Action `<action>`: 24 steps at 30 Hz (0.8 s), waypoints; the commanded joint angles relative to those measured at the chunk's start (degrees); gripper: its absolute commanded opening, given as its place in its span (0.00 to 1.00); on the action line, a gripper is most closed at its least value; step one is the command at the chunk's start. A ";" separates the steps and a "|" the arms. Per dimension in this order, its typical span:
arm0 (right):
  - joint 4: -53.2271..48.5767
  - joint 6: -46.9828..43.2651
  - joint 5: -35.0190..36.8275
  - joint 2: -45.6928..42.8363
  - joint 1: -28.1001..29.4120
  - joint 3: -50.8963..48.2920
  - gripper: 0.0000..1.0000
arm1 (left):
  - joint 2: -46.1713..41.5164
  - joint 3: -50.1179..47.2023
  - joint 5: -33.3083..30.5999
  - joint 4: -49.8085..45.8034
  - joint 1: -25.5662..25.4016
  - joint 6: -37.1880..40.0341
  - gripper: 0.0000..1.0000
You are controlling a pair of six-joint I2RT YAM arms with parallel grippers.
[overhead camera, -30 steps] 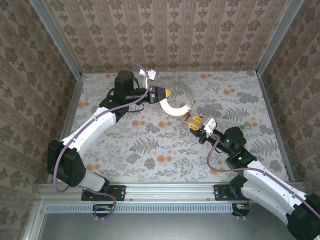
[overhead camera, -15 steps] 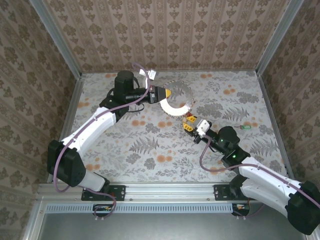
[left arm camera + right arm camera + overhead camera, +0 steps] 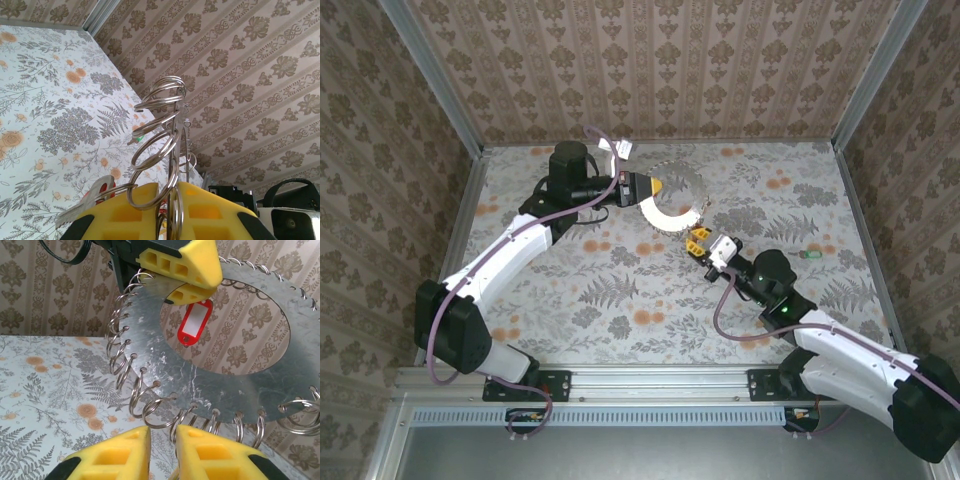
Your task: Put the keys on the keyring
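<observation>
Left claw [image 3: 657, 186] clamped, right claw [image 3: 694, 241] nearly closed

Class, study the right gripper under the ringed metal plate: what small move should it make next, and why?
Probably ease the right gripper up toward the nearest split ring on the keyring: it sits just below the rings, jaws narrowly apart, while the left gripper clamps the plate.

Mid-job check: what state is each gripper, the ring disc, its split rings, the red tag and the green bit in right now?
left gripper, shut on the rim of the keyring disc.
keyring disc, held up off the table, tilted.
split rings, threaded through the disc's edge holes.
right gripper, jaws narrowly apart at the lower rings; grip unclear.
red tag, dangling by the left gripper.
green item, lying on the table, apart from both arms.
</observation>
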 commanded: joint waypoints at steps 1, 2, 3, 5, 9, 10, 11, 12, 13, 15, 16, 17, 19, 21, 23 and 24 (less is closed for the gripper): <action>2.58 -0.92 2.20 0.81 0.54 2.45 0.21 | -2.71 0.92 0.46 3.87 0.24 -0.50 0.00; 2.57 -1.00 2.42 1.15 0.59 2.59 0.21 | -2.82 0.89 0.48 3.91 0.17 -0.54 0.00; 2.58 -1.00 2.84 1.35 0.63 2.73 0.21 | -2.78 0.88 0.46 3.89 0.24 -0.54 0.00; 2.84 -1.24 3.42 1.83 0.64 2.65 0.21 | -2.94 0.83 0.36 3.89 0.24 -0.56 0.00; 2.84 -1.33 4.29 2.24 0.64 2.54 0.24 | -3.04 0.81 0.38 3.89 0.24 -0.63 0.00; 2.95 -1.27 4.64 2.32 0.64 2.49 0.25 | -3.10 0.81 0.34 3.94 0.24 -0.70 0.00; 3.14 -1.32 4.94 2.40 0.69 2.48 0.26 | -3.17 0.81 0.42 3.91 0.24 -0.70 0.00; 3.32 -1.25 5.28 2.42 0.73 2.40 0.26 | -3.15 0.81 0.47 3.97 0.24 -0.70 0.00; 3.44 -1.27 5.51 2.54 0.73 2.41 0.26 | -3.11 0.79 0.49 3.98 0.24 -0.65 0.00; 3.84 -1.27 5.93 2.59 0.73 2.46 0.26 | -3.19 0.80 0.46 4.04 0.24 -0.76 0.00; 4.13 -1.29 5.97 2.68 0.73 2.46 0.26 | -3.26 0.65 0.43 4.13 0.24 -0.73 0.00; 4.20 -1.27 5.97 2.80 0.73 2.53 0.26 | -3.20 0.63 0.39 4.17 0.24 -0.77 0.00; 4.72 -1.18 5.95 3.03 0.73 2.65 0.25 | -3.19 0.59 0.40 4.34 0.24 -0.86 0.00; 4.95 -1.09 5.88 3.22 0.81 2.84 0.25 | -3.13 0.54 0.42 4.49 0.24 -0.97 0.00; 4.91 -1.00 5.47 3.38 0.81 2.97 0.25 | -3.19 0.47 0.38 4.49 0.24 -0.93 0.00; 4.95 -0.96 5.52 3.55 0.86 3.07 0.25 | -3.23 0.46 0.41 4.50 0.24 -1.08 0.00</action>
